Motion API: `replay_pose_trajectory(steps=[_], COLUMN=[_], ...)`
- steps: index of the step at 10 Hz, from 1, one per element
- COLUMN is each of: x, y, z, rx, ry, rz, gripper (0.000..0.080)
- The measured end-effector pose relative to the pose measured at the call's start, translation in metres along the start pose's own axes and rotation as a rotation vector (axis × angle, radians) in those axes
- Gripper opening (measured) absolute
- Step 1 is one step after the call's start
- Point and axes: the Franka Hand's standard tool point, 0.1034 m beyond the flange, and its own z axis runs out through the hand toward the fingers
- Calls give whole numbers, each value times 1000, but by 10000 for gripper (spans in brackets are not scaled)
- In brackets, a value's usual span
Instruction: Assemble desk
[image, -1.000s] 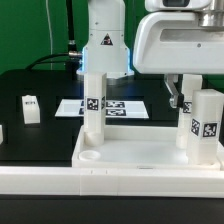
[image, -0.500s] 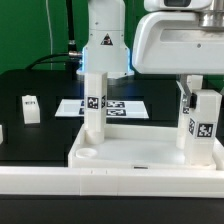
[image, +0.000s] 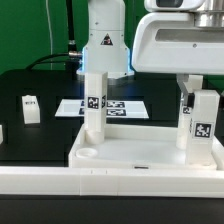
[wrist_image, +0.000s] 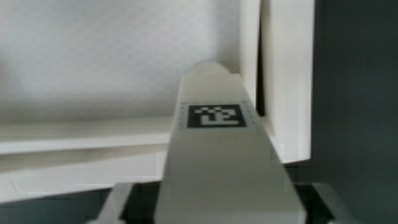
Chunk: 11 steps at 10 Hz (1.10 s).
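- Desk slab (image: 140, 153) lies flat on the black table (image: 40, 120), hard against the long white rail (image: 110, 184) that runs along the table's near edge.
- Slab's raised rim faces up; the empty round socket (image: 89, 156) sits in its near corner on the exterior view's left.
- One square white leg (image: 94, 105) stands upright on the slab's far side, toward the exterior view's left, with a black-and-white tag on its face.
- Second leg (image: 200, 125) stands upright over the slab's corner on the exterior view's right, tag facing the camera.
- Gripper (image: 186, 97) is directly above and behind that second leg; its body fills the upper right of the exterior view.
- Wrist view: the tagged leg (wrist_image: 221, 150) runs straight out from between the dark finger pads (wrist_image: 313, 200), with the slab's rim (wrist_image: 281, 70) beyond it.
- Jaws look clamped on this leg, though the pads are only partly in frame, so contact is probable rather than confirmed.
- Whether the leg's foot is fully seated in its socket cannot be told; the rim hides it.
- Third leg (image: 30, 108) stands upright on the slab behind the second; a fourth lies alone on the table toward its left edge, well apart from the slab.
- Marker board (image: 115, 106) lies flat behind the slab, toward the table's far edge, in front of the arm's base (image: 104, 40).
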Motion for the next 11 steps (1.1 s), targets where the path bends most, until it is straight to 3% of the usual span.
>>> replay_pose_trajectory(steps=[7,9,10,11], x=[9,11,10,10], y=[46,52,52,52], z=[0,0,0,0], rx=[-47,-55,-54,-54], ry=[23,30,30,30], rz=[606,670,689,684], gripper=[295,295,460,460])
